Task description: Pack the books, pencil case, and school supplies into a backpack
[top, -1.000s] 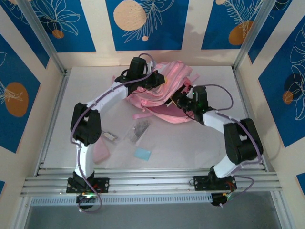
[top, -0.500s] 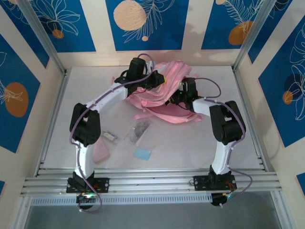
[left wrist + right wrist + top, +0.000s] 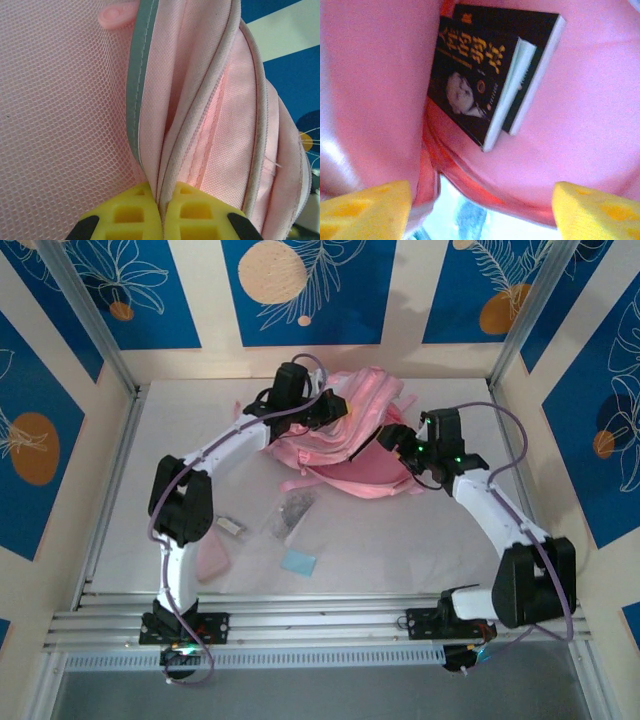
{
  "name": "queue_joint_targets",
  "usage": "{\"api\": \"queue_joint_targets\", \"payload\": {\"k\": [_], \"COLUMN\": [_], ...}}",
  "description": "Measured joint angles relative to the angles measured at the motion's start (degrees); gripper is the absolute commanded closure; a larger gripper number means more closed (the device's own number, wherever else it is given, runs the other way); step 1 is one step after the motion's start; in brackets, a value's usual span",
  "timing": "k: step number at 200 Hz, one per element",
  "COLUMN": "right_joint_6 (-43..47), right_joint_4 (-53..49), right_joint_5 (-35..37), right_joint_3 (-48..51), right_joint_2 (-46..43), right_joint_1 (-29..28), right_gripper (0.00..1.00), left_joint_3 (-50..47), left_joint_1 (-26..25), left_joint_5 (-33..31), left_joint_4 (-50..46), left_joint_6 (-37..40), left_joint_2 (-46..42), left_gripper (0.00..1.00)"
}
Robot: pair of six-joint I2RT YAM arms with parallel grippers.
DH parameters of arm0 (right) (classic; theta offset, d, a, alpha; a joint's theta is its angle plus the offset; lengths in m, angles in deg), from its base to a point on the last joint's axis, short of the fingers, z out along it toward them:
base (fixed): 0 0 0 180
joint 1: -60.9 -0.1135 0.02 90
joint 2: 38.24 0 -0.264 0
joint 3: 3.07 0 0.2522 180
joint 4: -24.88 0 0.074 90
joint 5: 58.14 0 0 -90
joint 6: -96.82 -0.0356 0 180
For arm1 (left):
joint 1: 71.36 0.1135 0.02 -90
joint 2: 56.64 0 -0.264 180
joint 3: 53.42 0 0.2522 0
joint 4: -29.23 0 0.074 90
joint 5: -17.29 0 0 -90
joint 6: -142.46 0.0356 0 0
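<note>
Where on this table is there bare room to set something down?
Free: the table between blue pad, backpack and right arm; also the far-left corner behind the left arm. Crowded: around pencil case and clear bag.

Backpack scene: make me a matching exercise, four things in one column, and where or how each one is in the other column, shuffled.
1 books
2 left gripper
3 right gripper
4 light-blue pad

A lying on the table
B pinching fabric of the backpack
C open, holding nothing
D inside the backpack

Pairs: 1-D, 2-B, 3-C, 4-A
</note>
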Motion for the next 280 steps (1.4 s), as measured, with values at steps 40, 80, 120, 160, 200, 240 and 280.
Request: {"api": "queue_joint_targets", "payload": {"k": [40, 80, 120, 160, 200, 240, 280], "right_joint_6": [5.5, 5.1, 4.3, 1.8, 1.3, 1.4, 1.2], "right_joint_4": [-8.7, -9.5, -9.7, -9.4, -7.6, -4.7, -2.2], "right_joint_5": [0.6, -2.4, -0.1, 3.6, 5.1, 4.7, 4.8], "right_joint_3": [1.6, 3.7, 3.8, 3.8, 3.3, 1.8, 1.7], "right_joint_2": [-7.0, -8.0, -7.5, -6.2, -5.0, -1.4, 0.9], "right_joint_1": [0.6, 1.0, -6.7, -13.9, -17.6, -21.4, -27.3], "right_gripper": [0.01, 0.0, 0.02, 0.05, 0.11, 0.13, 0.15], "left_joint_3": [0.1, -7.3, -25.3, -40.4, -47.8, -48.1, -48.0], "left_joint_1": [-1.4, -0.9, 5.4, 11.4, 11.6, 11.3, 10.4], "left_joint_5": [0.1, -0.9, -1.5, -4.2, -7.5, -10.5, -11.9], "left_joint_4": [-2.6, -4.5, -0.3, 4.9, 10.3, 23.3, 33.5], "left_joint_6": [1.7, 4.1, 2.2, -0.6, -3.4, -6.1, -8.0], "left_joint_2": [2.3, -2.6, -13.7, -18.6, -18.8, -13.8, -7.6], "left_gripper": [0.55, 0.41, 0.41, 0.41, 0.41, 0.45, 0.7]}}
